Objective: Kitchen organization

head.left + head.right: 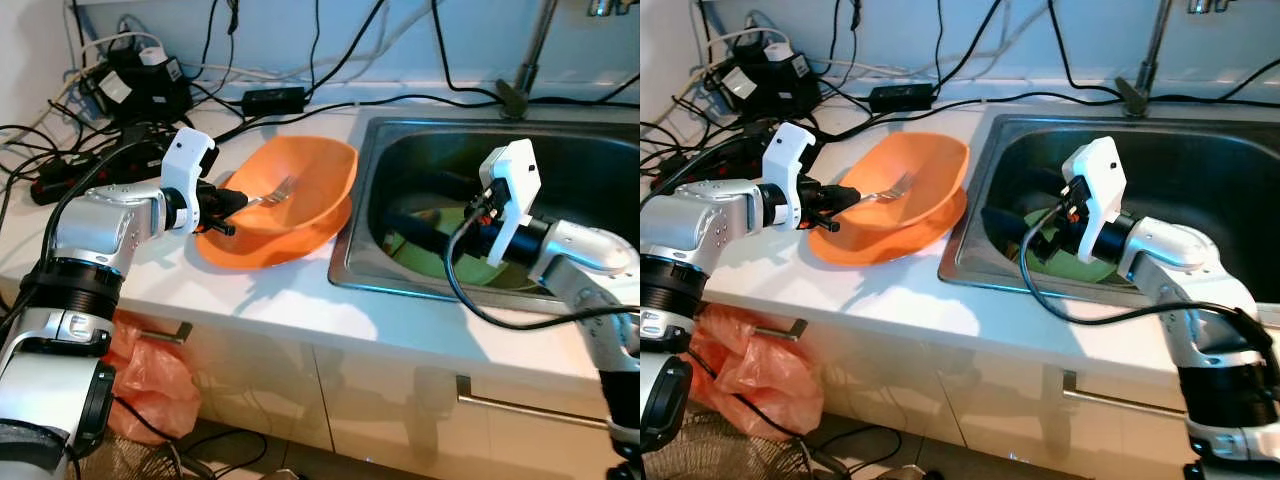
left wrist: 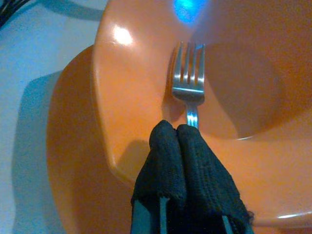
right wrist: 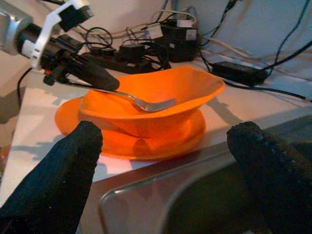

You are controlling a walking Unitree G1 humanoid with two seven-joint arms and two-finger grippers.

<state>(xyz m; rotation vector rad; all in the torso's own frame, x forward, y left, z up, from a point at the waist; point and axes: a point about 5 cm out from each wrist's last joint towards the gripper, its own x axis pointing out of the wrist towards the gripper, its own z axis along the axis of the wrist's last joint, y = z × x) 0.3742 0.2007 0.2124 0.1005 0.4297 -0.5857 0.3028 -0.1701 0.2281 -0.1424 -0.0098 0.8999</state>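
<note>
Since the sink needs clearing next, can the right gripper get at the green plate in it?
Probably yes: the right gripper is open, above the sink and the green plate, with nothing visibly between.

Home kitchen: steel sink (image 1: 400, 150), counter (image 1: 300, 300).

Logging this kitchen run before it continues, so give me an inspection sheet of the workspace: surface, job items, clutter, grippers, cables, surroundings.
Surface: white counter with steel sink set in it.
Job's things: orange bowl on an orange plate; fork held over the bowl; green item in the sink.
Clutter: nothing seen on the counter besides the cables and power gear.
Grippers: left gripper shut on the fork handle; right gripper open, above the sink.
Cables: black leads and adapters at the counter's back.
Surroundings: drawer handle; orange bag on the floor.
</note>
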